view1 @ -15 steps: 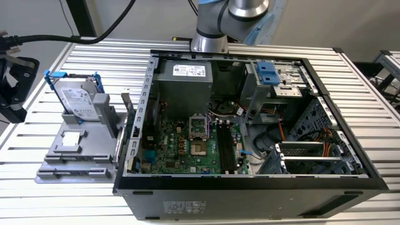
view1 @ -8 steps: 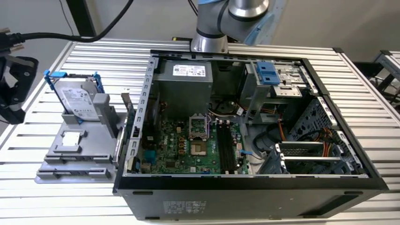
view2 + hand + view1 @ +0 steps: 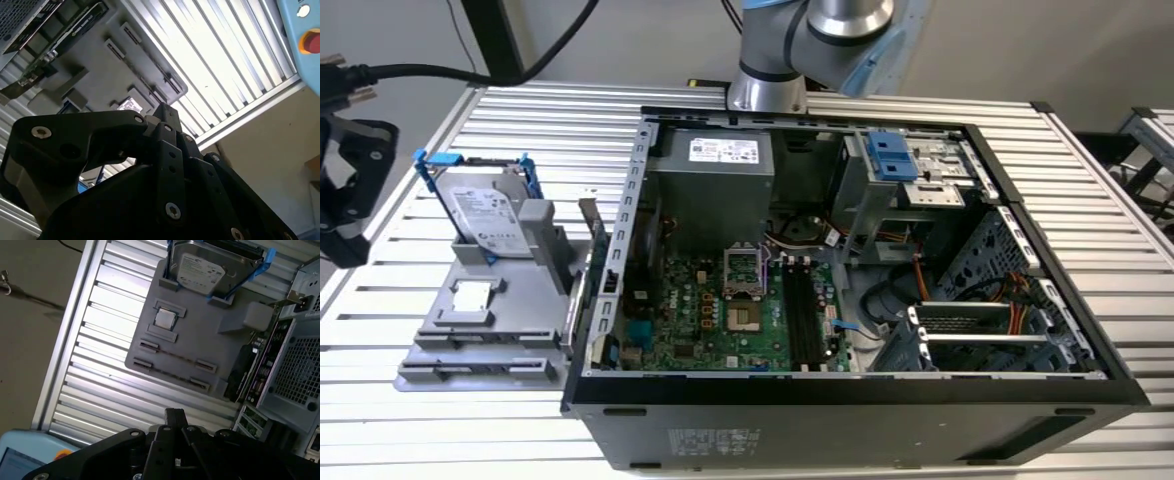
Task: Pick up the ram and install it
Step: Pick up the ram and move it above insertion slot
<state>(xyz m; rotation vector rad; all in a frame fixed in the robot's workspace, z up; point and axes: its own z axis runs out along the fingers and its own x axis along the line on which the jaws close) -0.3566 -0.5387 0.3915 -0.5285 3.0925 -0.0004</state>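
Note:
The ram [image 3: 242,372] is a long dark stick standing on its edge between two slotted holders at the near end of the grey holder plate [image 3: 200,340]. In the second wrist view the ram [image 3: 82,22] lies beyond the fingers. My gripper [image 3: 175,417] [image 3: 166,112] hangs over the slatted metal table [image 3: 100,360], off the holder plate's side and well away from the ram. Its fingers meet at one tip and hold nothing. The motherboard's black slots [image 3: 803,310] lie inside the open case [image 3: 854,390].
A silver hard drive [image 3: 210,267] with a blue bracket stands at the holder plate's far end, and a small square chip [image 3: 165,318] sits in a recess. A blue pendant with a red button [image 3: 310,42] lies past the table's edge.

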